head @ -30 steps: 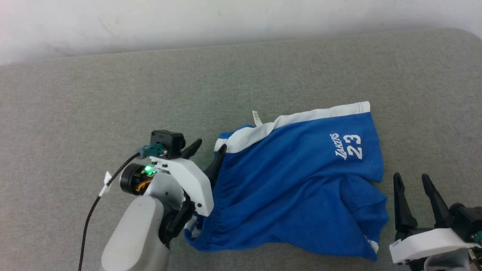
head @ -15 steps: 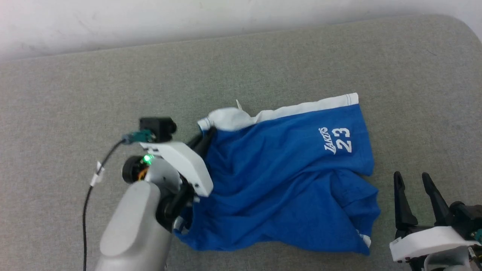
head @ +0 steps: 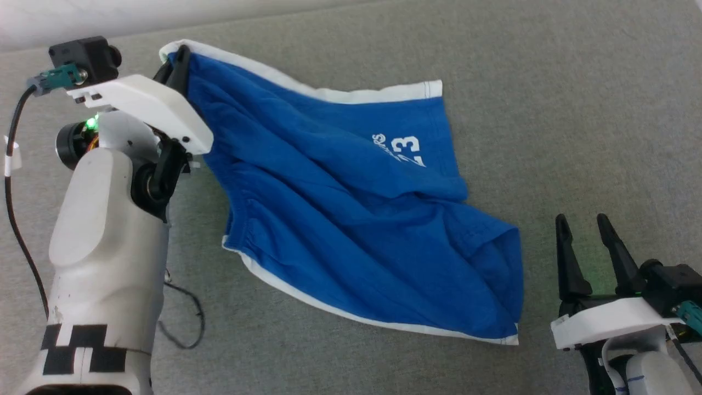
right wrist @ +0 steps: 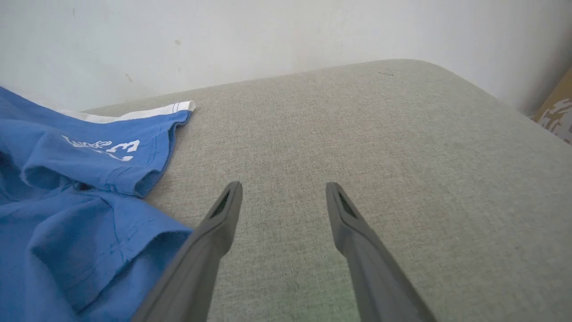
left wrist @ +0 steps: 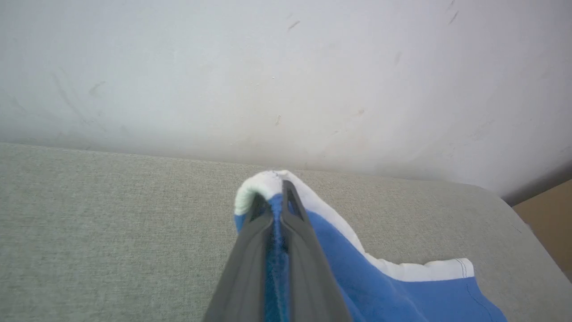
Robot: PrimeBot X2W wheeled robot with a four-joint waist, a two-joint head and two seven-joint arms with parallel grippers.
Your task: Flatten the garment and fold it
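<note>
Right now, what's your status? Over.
Left hand shut on shorts at white-trimmed corner, held up. Right hand open, beside shorts. Shorts rumpled, unfolded. No obstacles seen.

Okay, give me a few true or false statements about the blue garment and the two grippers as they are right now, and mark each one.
1. The left gripper is shut on a white-trimmed corner of the garment. True.
2. The right gripper is clamped on the garment too. False: its jaws are open, it grips nothing and it sits apart from the cloth over the grey surface.
3. The garment lies flat and smooth. False: deep creases run across it.
4. A white number 23 is printed on the garment. True.
</note>
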